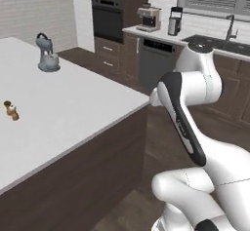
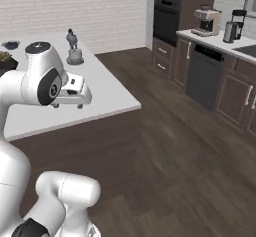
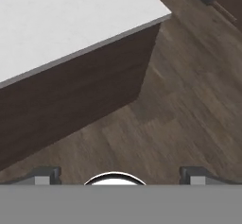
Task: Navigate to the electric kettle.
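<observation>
The electric kettle (image 1: 174,23) is seen in the left base view standing on the far worktop (image 1: 146,33) against the back wall, just beside the coffee machine (image 1: 149,18) and between it and the sink (image 1: 218,45). A dishwasher (image 1: 155,64) sits below that worktop, and a wall oven (image 1: 108,18) stands past the coffee machine. Nearer the camera, an island worktop (image 1: 68,113) carries a grey-blue stand mixer (image 1: 47,53) with a bowl and a small brown item (image 1: 10,110); neither is the thing sought. The arm is folded close to the base, well apart from the far worktop.

In the right base view the electric kettle (image 2: 232,30) is again found on the far worktop, at the upper right, beside the coffee machine (image 2: 207,21). An open stretch of wooden floor (image 2: 180,151) lies between the base and those cabinets. The hand (image 2: 70,104) is held tucked over the floor, short of the island's edge.

In the hand view the two finger tips (image 3: 43,175) are seen set wide apart with nothing between them, so the hand is judged open and empty; floor and the island corner (image 3: 163,17) are looked down upon.

The drive towards the kettle is judged to be under way but far from finished. The next move calls for the base to be driven forward across the floor, clear of the island corner, and halted facing the kettle
</observation>
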